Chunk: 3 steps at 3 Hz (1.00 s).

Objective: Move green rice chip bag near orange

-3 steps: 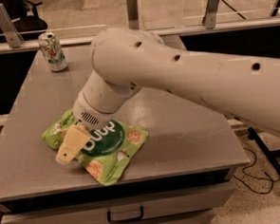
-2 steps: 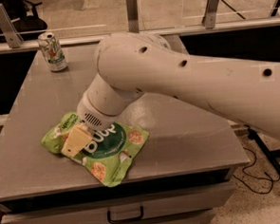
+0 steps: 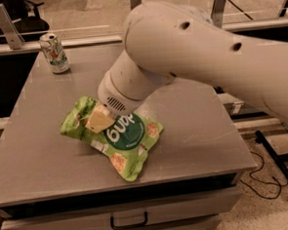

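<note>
The green rice chip bag (image 3: 123,140) hangs from my gripper just over the grey table (image 3: 34,162), left of its middle, with its dark green circle facing up. My gripper (image 3: 99,120) lifts the bag by its upper left part. One cream finger (image 3: 100,121) shows, pressed on the bag, and the other is hidden under the wrist. The gripper is shut on the bag. The orange does not show; my large white arm (image 3: 194,55) covers the middle and right back of the table.
A white-and-green drink can (image 3: 54,53) stands upright at the table's back left corner. The table has a drawer front with a handle (image 3: 128,220) below its front edge. A metal railing (image 3: 11,27) and floor cables (image 3: 280,177) lie beyond.
The bag and my gripper have shifted together to the right and slightly toward the table's middle. The can has not moved.
</note>
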Motion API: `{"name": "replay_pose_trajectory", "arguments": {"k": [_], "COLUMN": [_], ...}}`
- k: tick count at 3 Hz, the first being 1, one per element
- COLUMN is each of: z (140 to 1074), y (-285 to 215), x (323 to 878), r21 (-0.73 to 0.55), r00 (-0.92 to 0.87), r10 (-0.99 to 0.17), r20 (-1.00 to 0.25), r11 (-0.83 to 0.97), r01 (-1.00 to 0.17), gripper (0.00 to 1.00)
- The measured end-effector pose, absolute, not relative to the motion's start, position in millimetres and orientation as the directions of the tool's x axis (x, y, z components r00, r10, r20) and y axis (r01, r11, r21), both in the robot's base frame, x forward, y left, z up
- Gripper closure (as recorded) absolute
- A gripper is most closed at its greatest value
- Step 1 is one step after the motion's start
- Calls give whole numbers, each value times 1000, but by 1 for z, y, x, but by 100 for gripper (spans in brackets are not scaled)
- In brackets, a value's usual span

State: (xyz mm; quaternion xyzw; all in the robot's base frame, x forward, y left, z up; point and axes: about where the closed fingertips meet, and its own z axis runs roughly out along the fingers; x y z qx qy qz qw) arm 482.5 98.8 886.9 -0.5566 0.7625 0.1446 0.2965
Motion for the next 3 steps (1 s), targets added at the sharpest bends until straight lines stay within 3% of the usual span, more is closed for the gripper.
{"name": "replay_pose_trajectory", "arguments": {"k": [1, 3], "z": [926, 931], "y": [60, 38], "x": [493, 502], "r21": [-225, -285], "r00": [-146, -136], "r10": [-793, -836], "r20": [-591, -532], "r11": [336, 328], "r01": [-915, -901], "gripper": [100, 100]}}
